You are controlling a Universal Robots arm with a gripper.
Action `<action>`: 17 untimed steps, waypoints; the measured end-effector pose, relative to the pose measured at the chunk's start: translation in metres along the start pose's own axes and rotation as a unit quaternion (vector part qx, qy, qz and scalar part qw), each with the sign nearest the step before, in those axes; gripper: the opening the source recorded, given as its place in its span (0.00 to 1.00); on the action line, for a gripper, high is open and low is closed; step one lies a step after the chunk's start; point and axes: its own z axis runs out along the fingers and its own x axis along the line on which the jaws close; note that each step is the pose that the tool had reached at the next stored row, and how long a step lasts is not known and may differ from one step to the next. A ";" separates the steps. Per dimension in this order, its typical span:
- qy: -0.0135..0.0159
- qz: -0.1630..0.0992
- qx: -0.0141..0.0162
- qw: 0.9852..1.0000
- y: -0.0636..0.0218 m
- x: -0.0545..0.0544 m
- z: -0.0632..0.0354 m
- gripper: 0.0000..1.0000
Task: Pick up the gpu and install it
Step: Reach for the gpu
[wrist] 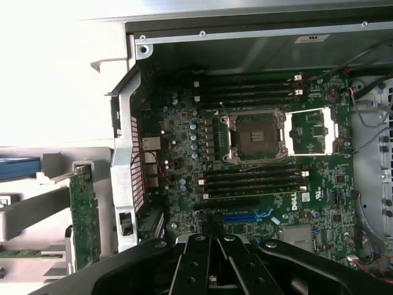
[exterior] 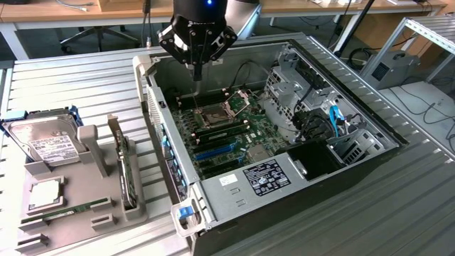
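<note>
Where a ribbed grey metal bench (exterior: 78, 80) fills most of the exterior view, an open computer case (exterior: 306, 213) lies at the centre, its motherboard (exterior: 220, 128) exposed. The black pincer (exterior: 198, 74) hangs at the upper centre above the case, fingers closed together and holding nothing. The gpu (exterior: 126, 170) stands on edge in a grey holder (exterior: 85, 218) at the lower left, beside a hard drive (exterior: 46, 144), well apart from the pincer. Wooden desks (exterior: 71, 8) and an office chair (exterior: 99, 34) line the top edge.
</note>
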 end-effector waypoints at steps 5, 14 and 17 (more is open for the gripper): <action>0.000 0.000 0.000 1.000 -0.0002 0.002 -0.0001 0.11; 0.000 0.000 0.000 1.000 -0.0004 0.005 -0.0001 0.11; 0.000 0.000 0.000 1.000 -0.0006 0.008 -0.0002 0.11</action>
